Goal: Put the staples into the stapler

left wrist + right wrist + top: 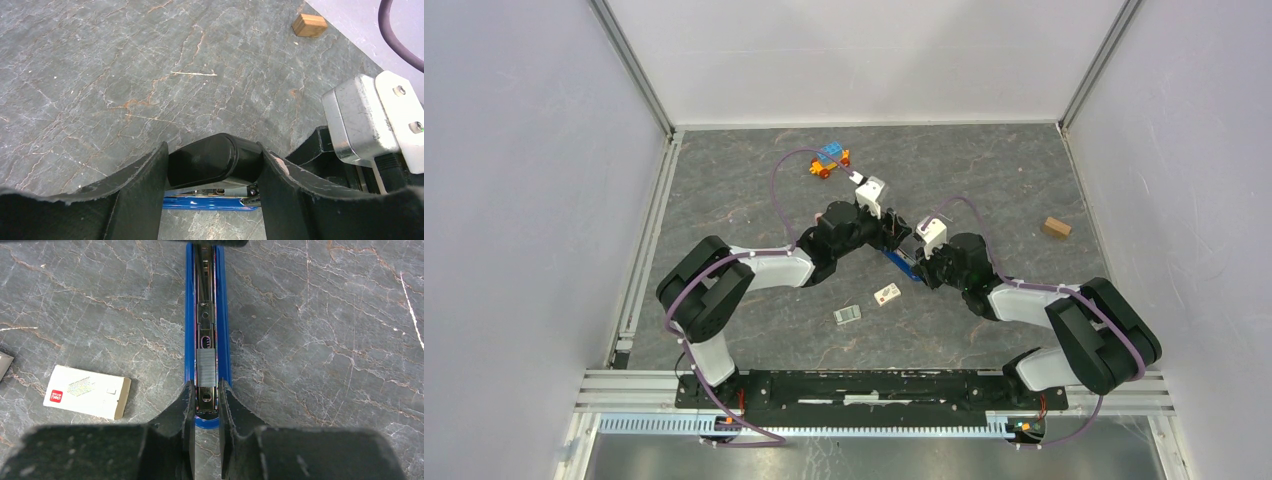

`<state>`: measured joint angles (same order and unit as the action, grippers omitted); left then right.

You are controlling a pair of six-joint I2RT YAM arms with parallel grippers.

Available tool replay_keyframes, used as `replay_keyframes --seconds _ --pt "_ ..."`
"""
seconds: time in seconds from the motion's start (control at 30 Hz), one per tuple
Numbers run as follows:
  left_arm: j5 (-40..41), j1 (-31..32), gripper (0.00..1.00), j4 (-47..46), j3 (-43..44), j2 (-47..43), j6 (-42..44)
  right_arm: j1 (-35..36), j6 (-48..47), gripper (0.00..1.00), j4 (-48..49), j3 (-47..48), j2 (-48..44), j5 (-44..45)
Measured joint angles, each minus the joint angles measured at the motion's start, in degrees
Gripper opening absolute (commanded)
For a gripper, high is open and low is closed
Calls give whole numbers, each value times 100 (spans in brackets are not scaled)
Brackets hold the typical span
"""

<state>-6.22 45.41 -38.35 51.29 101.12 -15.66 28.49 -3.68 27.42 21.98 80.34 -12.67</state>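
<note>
Stapler point(206, 335) between fingers point(186, 405) of right hand point(206, 385), seemingly snug

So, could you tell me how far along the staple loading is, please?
Done: a strip of staples already lies in the rail of the open stapler. In hand: the right gripper pinches its near end, and the left gripper clasps the black top, raised off the rail. Left: swing the top shut and let go.

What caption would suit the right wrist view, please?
Right tool grips the open stapler, a staple strip in its rail.
</note>
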Motion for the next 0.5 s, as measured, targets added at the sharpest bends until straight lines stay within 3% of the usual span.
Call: replay_keyframes --seconds 0.5 --pt "-9 22 61 -275 -90 50 -352 -7 39 0 37 -4 42 -22"
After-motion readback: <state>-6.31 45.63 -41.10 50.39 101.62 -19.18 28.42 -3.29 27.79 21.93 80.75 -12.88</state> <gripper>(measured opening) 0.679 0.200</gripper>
